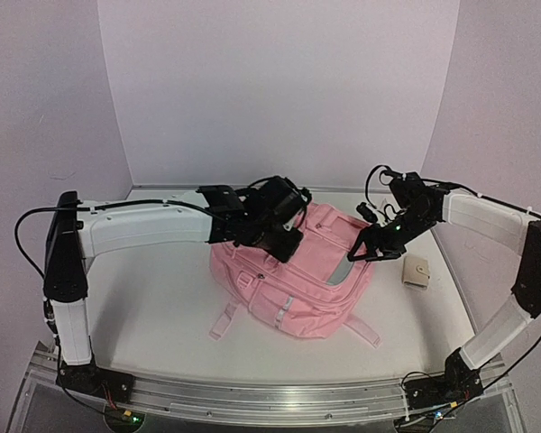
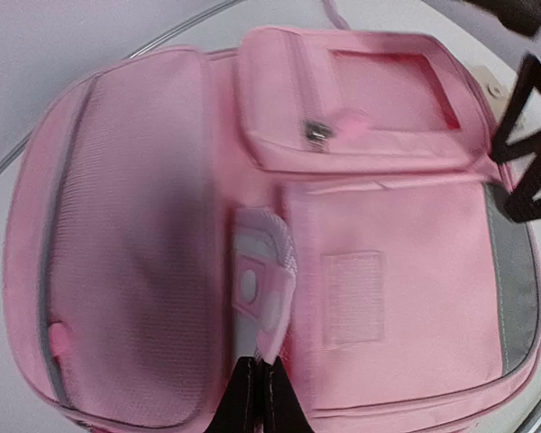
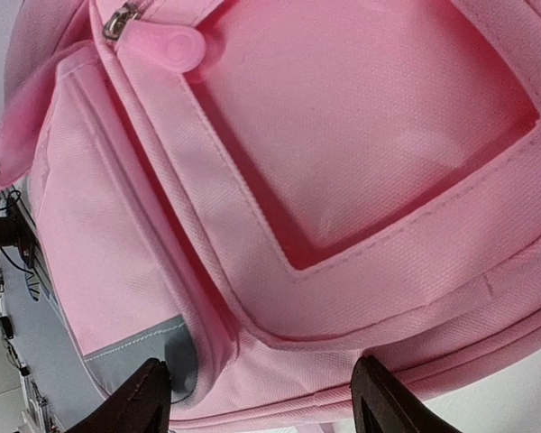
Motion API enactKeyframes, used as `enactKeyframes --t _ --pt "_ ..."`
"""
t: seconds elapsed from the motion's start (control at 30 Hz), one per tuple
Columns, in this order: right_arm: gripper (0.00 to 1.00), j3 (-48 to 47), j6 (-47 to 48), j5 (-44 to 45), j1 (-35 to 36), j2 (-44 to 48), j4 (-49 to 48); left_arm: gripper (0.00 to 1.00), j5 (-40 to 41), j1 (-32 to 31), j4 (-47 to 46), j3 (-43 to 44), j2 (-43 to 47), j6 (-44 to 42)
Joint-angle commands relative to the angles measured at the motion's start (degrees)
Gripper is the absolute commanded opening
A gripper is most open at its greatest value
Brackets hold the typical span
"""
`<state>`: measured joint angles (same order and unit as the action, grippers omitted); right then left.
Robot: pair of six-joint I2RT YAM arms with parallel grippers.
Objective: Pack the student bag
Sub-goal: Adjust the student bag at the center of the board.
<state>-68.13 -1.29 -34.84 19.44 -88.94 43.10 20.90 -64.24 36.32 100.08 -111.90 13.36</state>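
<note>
You have the student bag (image 1: pixel 293 289) lying flat at the centre of the table (image 1: pixel 153 307) in the top view. The left gripper (image 1: pixel 284 236) sits over its upper left part, and the right gripper (image 1: pixel 368 251) is at its upper right edge. A small flat item (image 1: pixel 417 271) lies on the table just right of the bag, apart from it. In the right wrist view, the fingers (image 3: pixel 135 397) stand on either side of the bag's rim along the bottom of the frame.

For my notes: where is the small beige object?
Top view: the small beige object lies on the table, right of the student bag.
</note>
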Motion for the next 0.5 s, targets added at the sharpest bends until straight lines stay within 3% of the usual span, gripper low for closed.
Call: enactKeyframes --t 0.0,0.13,0.3,0.47 --pt "0.69 -0.43 0.75 7.24 -0.61 -1.80 1.79 0.00 -3.70 8.28 -3.12 -6.55 9.43 5.72" --pt "0.69 -0.34 0.85 7.39 -0.64 -2.11 1.82 0.00 -7.85 11.59 -5.90 -10.34 11.17 8.85" --pt "0.69 -0.54 0.83 7.51 -0.63 -1.44 1.81 0.01 -4.75 13.86 0.35 -7.09 6.29 12.14" --pt "0.70 -0.73 0.82 7.16 -0.60 -0.26 1.90 0.26 -1.61 14.05 4.16 -4.83 2.27 14.20"
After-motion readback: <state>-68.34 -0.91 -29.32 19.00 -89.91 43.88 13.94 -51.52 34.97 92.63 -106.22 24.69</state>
